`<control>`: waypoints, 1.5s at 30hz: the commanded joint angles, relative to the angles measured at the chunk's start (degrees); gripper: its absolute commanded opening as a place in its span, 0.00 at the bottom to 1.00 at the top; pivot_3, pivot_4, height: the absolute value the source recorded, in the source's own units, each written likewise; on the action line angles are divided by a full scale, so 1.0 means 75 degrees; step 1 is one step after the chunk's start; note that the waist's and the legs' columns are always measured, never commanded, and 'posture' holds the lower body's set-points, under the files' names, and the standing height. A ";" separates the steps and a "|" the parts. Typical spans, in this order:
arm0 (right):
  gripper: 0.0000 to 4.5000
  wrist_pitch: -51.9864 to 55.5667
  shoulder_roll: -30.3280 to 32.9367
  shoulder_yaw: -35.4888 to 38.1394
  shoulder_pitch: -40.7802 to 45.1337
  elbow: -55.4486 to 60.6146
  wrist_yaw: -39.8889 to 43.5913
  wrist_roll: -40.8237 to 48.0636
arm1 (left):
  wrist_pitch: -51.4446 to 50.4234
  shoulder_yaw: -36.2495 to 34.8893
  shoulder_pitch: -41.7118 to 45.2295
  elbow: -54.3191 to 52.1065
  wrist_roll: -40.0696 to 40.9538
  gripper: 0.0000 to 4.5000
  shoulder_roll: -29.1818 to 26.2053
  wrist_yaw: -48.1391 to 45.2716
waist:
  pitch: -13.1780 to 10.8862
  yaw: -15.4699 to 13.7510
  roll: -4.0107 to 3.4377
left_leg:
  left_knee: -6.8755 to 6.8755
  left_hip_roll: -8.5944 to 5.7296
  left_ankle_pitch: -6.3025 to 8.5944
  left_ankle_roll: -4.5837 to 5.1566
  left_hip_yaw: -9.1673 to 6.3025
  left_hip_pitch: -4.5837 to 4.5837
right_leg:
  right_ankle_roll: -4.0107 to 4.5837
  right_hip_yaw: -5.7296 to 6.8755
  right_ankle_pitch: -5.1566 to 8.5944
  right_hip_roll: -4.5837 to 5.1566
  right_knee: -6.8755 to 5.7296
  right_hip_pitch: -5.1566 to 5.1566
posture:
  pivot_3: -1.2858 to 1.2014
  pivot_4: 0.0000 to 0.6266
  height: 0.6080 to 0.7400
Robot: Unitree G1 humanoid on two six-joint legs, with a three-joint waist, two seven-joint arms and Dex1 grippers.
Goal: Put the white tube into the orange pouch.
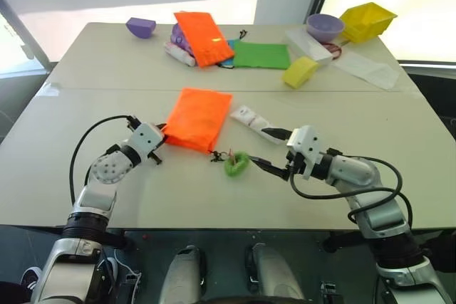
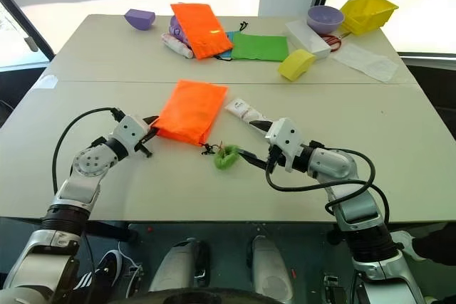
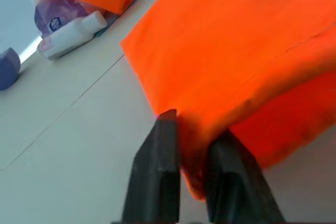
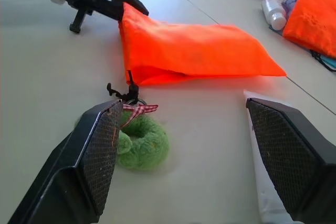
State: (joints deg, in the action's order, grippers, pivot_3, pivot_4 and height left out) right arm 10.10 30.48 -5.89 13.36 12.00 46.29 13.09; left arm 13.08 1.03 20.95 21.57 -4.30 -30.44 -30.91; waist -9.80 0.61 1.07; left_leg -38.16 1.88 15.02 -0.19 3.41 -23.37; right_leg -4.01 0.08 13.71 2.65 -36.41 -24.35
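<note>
My left gripper [image 3: 191,169] clamps the near-left corner of the orange pouch [image 1: 198,117]. My right gripper [image 4: 197,145] stands apart, the white tube [image 1: 253,122] at its far finger

**No readable text in the scene**

Nothing on the desk [image 1: 399,169] can be read. The white tube [image 1: 251,120] carries small print too fine to make out. In the left wrist view, the purple packet [image 3: 59,13] at the far end shows a small round dark-blue emblem with white marks, but its characters cannot be told. The white bottle [image 3: 68,35] beside it shows no legible label.
</note>
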 commanded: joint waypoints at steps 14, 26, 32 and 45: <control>0.88 0.3508 -0.0272 0.0114 0.1474 -0.0334 -0.1837 -0.0953 | -0.1341 -0.0001 -0.0899 -0.2554 0.0355 0.01 -0.0178 -0.0554 | 0.0000 0.0016 -0.0001 | 0.0001 0.0005 0.0000 0.0000 0.0007 -0.0003 | 0.0011 -0.0012 0.0004 0.0015 0.0001 -0.0009 | 0.52 0.24 1.00; 0.88 0.4887 -0.0381 0.0055 0.2034 -0.0898 -0.1994 -0.0911 | -0.1789 0.0101 -0.1326 -0.3446 0.0223 0.01 -0.0116 -0.0450 | 0.0000 0.0026 -0.0001 | 0.0003 0.0001 0.0000 0.0000 0.0010 -0.0015 | 0.0027 -0.0011 0.0013 0.0025 0.0014 -0.0012 | 0.52 0.24 1.00; 0.88 0.5343 -0.0571 0.0406 0.2199 -0.1049 -0.2130 -0.0561 | -0.2019 0.0097 -0.1430 -0.3717 0.0230 0.01 -0.0060 -0.0386 | -0.0001 0.0026 -0.0001 | 0.0003 0.0002 0.0000 0.0000 0.0006 -0.0014 | 0.0027 -0.0009 0.0013 0.0019 0.0011 -0.0013 | 0.52 0.24 1.00; 0.40 0.5232 -0.0304 0.0288 0.1975 -0.0570 -0.1785 -0.0266 | -0.2058 0.0055 -0.1449 -0.3732 0.0263 0.00 -0.0097 -0.0410 | -0.0001 0.0023 -0.0001 | 0.0003 0.0002 0.0000 0.0000 0.0007 -0.0015 | 0.0008 -0.0009 0.0003 0.0012 0.0013 -0.0013 | 0.52 0.24 1.00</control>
State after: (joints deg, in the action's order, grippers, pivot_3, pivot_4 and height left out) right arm 50.34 27.96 -5.65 27.76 4.56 32.57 9.97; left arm -2.42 1.73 9.85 -4.67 -2.55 -30.87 -34.19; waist -9.81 0.78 1.07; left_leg -38.13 1.90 15.02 -0.19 3.46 -23.48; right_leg -3.96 0.01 13.74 2.73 -36.32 -24.45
